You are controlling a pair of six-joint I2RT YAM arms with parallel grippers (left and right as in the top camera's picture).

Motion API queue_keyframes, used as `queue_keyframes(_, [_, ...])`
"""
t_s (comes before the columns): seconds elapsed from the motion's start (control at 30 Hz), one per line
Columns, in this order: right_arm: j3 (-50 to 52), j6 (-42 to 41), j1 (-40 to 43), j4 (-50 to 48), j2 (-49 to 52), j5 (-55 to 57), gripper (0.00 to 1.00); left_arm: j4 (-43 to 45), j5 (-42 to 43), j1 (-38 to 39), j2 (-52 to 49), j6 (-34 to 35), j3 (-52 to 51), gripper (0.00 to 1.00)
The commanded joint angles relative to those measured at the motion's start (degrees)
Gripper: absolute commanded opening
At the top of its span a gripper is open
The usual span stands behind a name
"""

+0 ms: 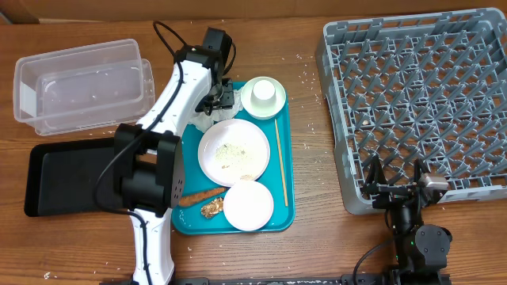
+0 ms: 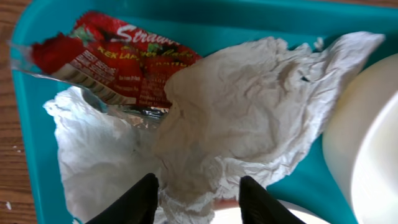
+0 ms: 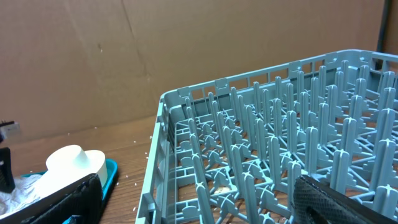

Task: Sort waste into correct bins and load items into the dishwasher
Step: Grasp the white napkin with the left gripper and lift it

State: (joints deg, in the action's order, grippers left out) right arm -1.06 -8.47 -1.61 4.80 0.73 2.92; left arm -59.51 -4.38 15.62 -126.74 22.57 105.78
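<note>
Mostly hidden overhead: napkin (image 2: 249,112) under left hand (image 2: 199,188).

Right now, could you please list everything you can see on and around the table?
tub: 1, clear, far left
black tray: 1, black, near left
teal tray: 1, teal, centre
rack: 1, grey, right
cup: 1, white, teal tray's far end
plate: 1, white, tray's middle
bowl: 1, white, tray's near end
stick: 1, pale, tray's right side
carrot strip: 1, orange, beside bowl
scrap: 1, golden-brown, beside bowl
napkin: count unclear, white, tray's far-left corner
wrapper: 1, red, beside napkin
rice: loose grains, white, table
left hand: 1, black, open astride napkin
right hand: 1, black, open, by rack
</note>
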Motion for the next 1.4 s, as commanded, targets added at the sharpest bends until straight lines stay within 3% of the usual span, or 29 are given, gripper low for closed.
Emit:
queue_keyframes(0.0, [0.59,0.37,-0.15,-0.17,-0.55,-0.20,1.00,0.26,-0.55,-0.31,-0.76,0.79,0.37,0.37])
queue_keyframes(0.33, [0.59,0.39,-0.15,-0.17,-0.55,-0.20,1.00,-1.07,-0.50,-0.31,-0.55,0.76,2.86,0.04])
queue_keyframes(0.9, [0.59,0.37,-0.15,-0.17,-0.57,-0.20,1.00,-18.43,1.14,-0.26,-0.52,0.74,19.06,0.04])
queue_keyframes(1.2, [0.59,0.37,-0.15,-0.17,-0.55,-0.20,1.00,-21.57,6.12,-0.26,-0.52,0.59,19.76,0.04])
queue_keyframes(1.37, [0.59,0.39,-0.15,-0.17,-0.55,-0.20,1.00,-18.60,9.81,-0.24,-0.52,-0.09,19.74,0.04])
